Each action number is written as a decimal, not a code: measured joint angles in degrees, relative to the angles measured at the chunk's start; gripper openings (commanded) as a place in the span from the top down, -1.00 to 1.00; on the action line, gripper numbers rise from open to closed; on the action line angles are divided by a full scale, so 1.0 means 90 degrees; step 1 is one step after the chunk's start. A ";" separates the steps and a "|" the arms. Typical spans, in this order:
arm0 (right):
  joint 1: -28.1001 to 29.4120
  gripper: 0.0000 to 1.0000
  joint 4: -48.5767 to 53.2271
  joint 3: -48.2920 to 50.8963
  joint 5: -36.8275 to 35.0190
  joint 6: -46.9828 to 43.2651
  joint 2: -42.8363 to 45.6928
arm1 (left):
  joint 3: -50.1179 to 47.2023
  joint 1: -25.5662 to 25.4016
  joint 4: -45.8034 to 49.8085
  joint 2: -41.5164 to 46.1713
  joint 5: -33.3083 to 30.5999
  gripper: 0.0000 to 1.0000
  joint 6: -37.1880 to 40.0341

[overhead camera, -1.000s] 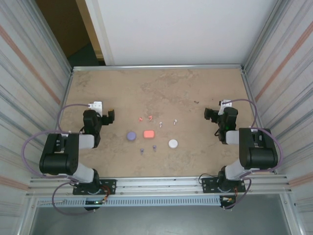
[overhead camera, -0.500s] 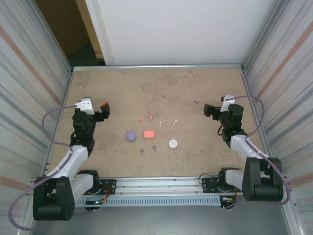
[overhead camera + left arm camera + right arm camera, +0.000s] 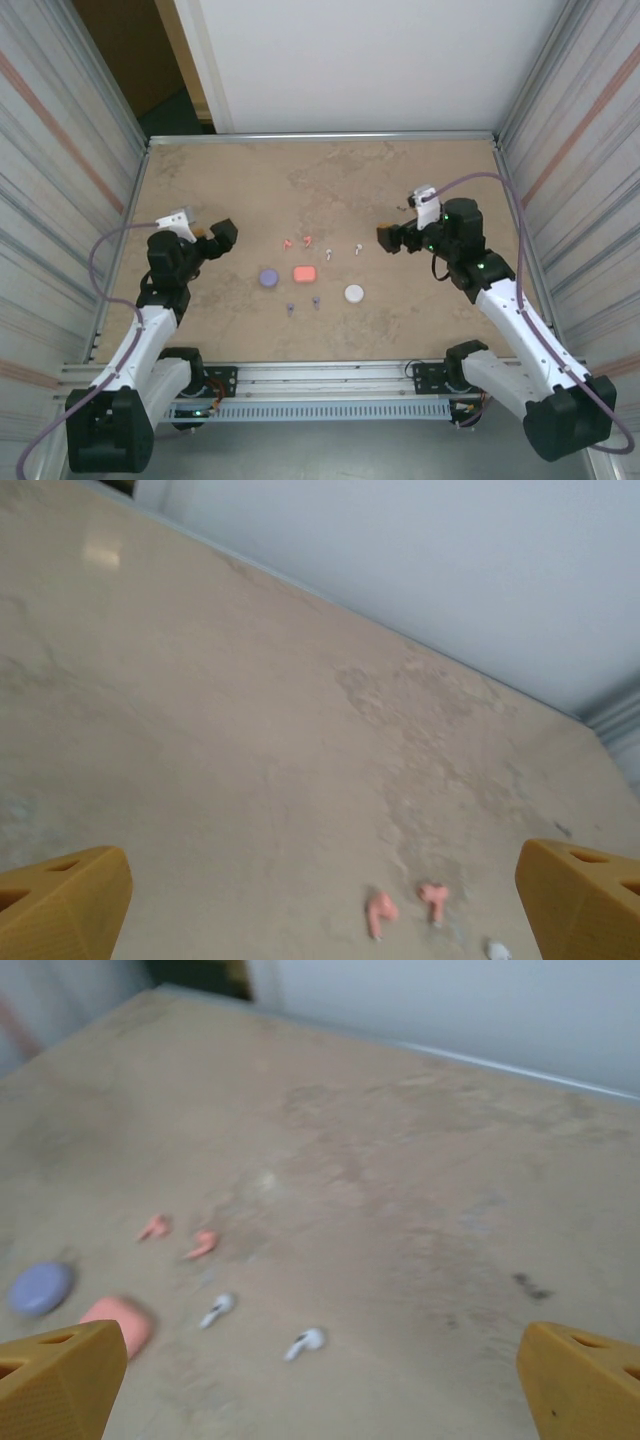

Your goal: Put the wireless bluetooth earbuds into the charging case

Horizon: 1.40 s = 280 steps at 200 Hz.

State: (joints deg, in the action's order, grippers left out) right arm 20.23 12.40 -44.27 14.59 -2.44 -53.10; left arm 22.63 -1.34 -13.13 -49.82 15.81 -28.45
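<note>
nothing is held yet. the left fingers [image 3: 222,236] stand wide apart and empty, high over the surface [image 3: 330,180] and aimed toward the middle. the right fingers [image 3: 389,238] are just as wide and empty on the other side, tipped inward the same way. between them lies everything for the job: the pink earbuds [image 3: 288,243] side by side, the white earbuds [image 3: 357,247] just to their right, and the purple earbuds [image 3: 315,300] nearer the arms. three cases sit between those groups: the purple case [image 3: 268,277], the pink case [image 3: 305,273] and the white case [image 3: 354,293] (whether their lids are up i cannot tell). no bud is in a case. the spread fingers suit a first pick of something so small, and the left wrist view frames the pink pair, so that looks like its likely target.
</note>
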 measured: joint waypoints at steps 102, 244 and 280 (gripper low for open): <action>0.1872 -0.98 0.1236 -0.0767 0.1100 -0.3337 -0.1734 | -0.0119 0.0000 0.0920 0.1200 0.0721 -0.97 -0.0420; 0.2640 -1.00 0.1598 -0.2718 0.1001 -0.4753 -0.5117 | -0.0243 0.0000 0.1649 0.2045 0.0070 -0.97 -0.0296; 0.2756 -1.00 0.1394 -0.2790 0.0794 -0.4809 -0.5578 | -0.0257 0.0000 0.1649 0.2042 0.0068 -0.97 -0.0296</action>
State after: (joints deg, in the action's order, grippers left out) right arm 45.04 24.95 -69.38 21.74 -45.71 -103.31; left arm 20.32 -1.34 1.72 -31.44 16.43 -31.11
